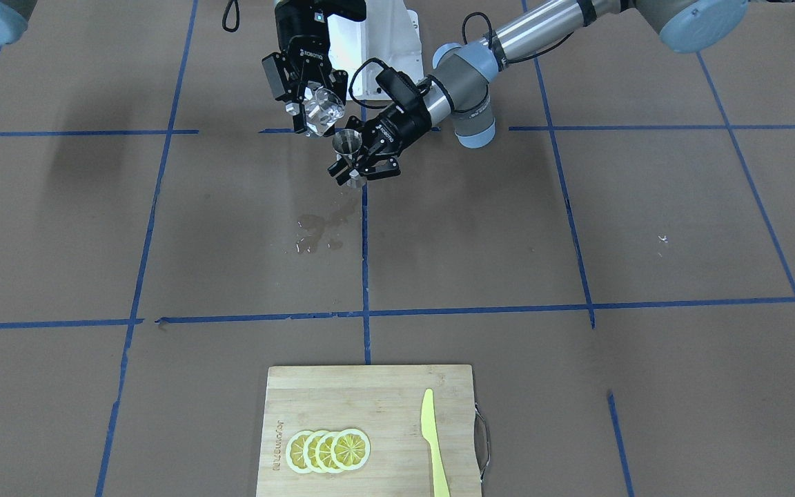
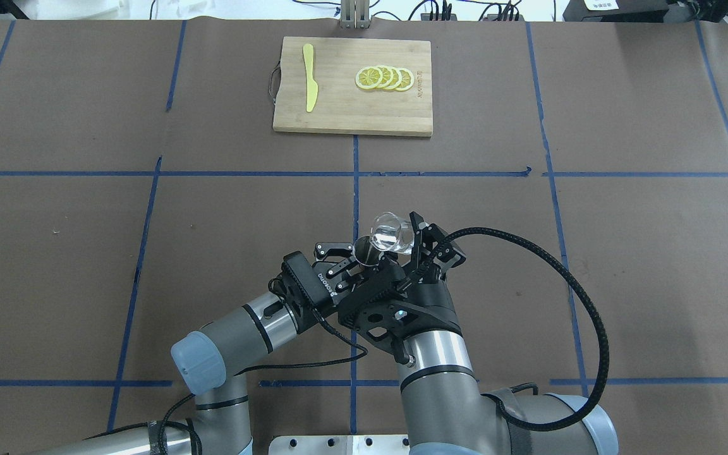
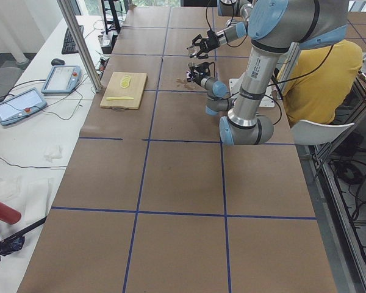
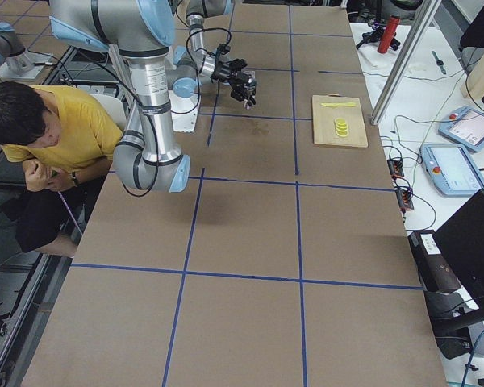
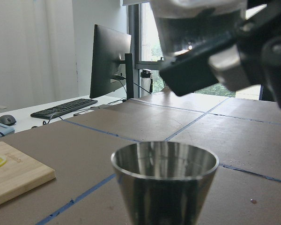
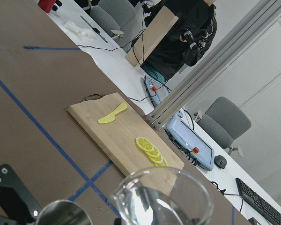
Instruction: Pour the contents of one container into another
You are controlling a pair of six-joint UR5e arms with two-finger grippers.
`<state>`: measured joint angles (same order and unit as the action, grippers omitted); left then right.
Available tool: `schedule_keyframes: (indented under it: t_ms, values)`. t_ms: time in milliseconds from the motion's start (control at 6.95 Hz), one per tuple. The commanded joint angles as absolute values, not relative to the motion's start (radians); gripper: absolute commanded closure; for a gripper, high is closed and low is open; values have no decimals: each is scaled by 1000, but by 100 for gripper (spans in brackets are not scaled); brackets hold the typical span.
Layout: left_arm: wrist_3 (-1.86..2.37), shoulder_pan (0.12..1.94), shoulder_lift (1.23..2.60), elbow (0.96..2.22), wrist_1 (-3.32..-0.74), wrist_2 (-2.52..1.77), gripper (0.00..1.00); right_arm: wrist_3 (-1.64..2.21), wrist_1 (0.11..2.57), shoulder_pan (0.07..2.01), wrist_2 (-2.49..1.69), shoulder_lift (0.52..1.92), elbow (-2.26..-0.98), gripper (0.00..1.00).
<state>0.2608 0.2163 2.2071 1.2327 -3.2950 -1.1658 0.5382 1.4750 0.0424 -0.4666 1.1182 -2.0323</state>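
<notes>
Overhead exterior: cup [image 2: 391,232] (tilted) above jigger [image 2: 362,251]

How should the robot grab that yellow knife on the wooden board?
Probably best to take the yellow knife by its slim handle half, the end farther from the robot. Come straight down from above, jaws closing across its narrow width. It lies flat on the cutting board, so a sideways approach finds little to pinch.
</notes>
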Motion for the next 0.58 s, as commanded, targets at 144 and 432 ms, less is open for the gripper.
schedule_keyframes:
  t_ms: [144,432]
  values:
    - [261,216,2209,1233,-3295,-1166,100,508,1515,41,-463,1118,-2034,100]
    - [261,215,2207,1232,-3295,-1166,100,486,1517,43,-463,1118,-2036,100]
